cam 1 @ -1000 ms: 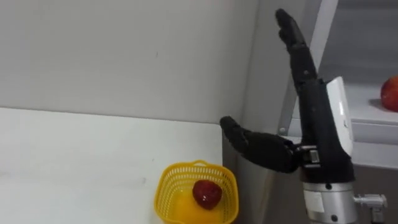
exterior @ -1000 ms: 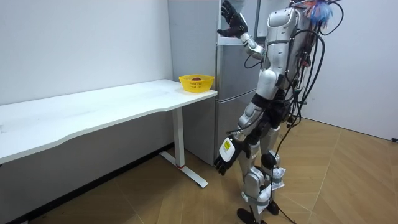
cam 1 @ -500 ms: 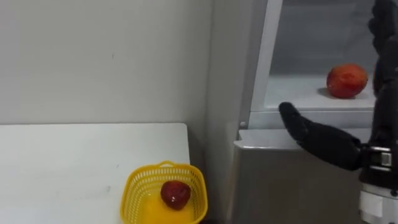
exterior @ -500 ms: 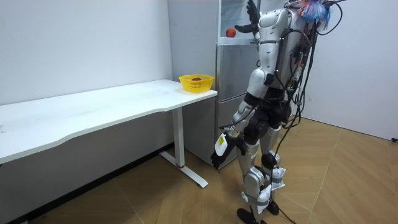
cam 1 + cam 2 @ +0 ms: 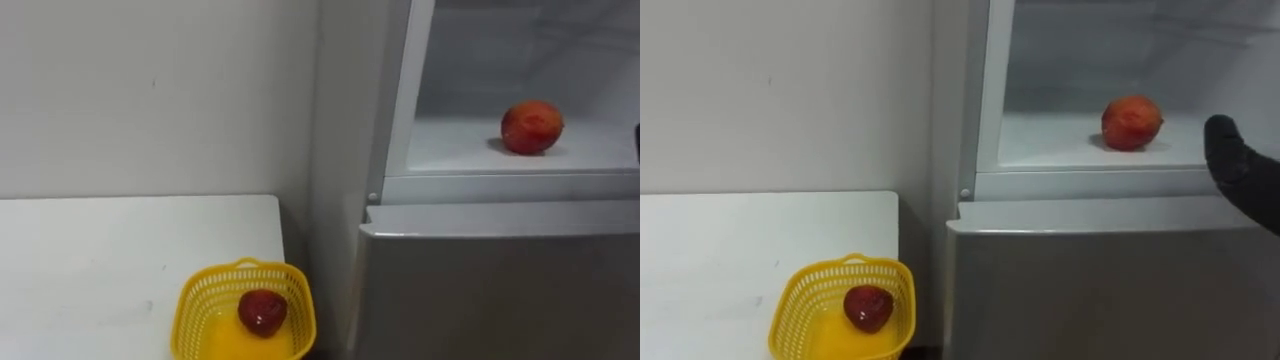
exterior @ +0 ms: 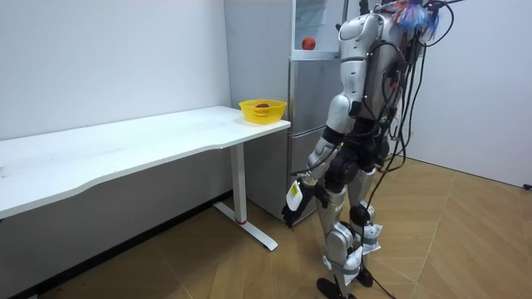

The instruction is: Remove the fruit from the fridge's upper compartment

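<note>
Right hand [image 5: 1238, 170] shows as a dark tip at the right edge of the right eye view, level with the open upper compartment of the fridge [image 5: 1100, 290]. Whether it is open or closed cannot be told. 1 round red-orange fruit [image 5: 1131, 122] sits on the white shelf [image 5: 1060, 145] inside, at upper right of the frame. It lies just left of the hand and seemingly is not touching it.

At lower left, a yellow basket [image 5: 792, 310] stands on the table [image 5: 710, 260] corner beside the fridge, holding 1 dark red fruit [image 5: 868, 307].

In the room view the robot stands facing the fridge. Its left hand [image 6: 289, 214] hangs low by its thigh, too small to judge open or closed.
</note>
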